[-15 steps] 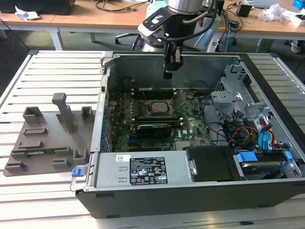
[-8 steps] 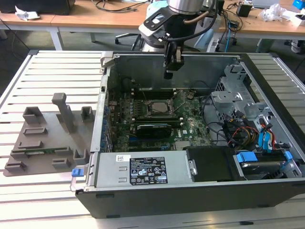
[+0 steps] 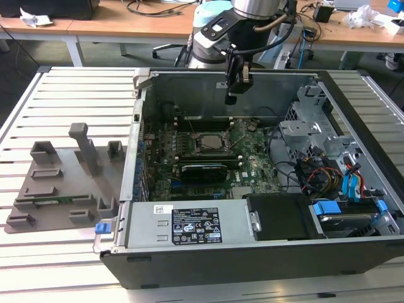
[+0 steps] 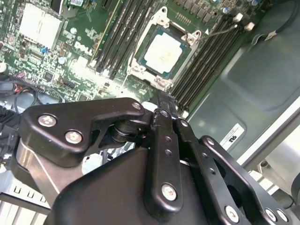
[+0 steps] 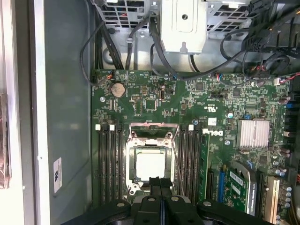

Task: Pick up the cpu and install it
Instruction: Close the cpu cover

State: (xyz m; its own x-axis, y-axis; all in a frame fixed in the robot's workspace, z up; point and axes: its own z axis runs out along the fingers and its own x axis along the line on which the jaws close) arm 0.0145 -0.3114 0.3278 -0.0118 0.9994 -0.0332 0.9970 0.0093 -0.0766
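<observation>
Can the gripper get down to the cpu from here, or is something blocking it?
Probably yes. The cpu lies bare-topped in its socket, the shut gripper hangs just above it, and no cable or part crosses between them.

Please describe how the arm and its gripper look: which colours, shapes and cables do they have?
The arm has a silver round tube and black joint housings, with a pale blue cap. Black cables loop around its wrist. The gripper is matt black; in the second wrist view its flat, rounded link plates are joined by silver screws.
</observation>
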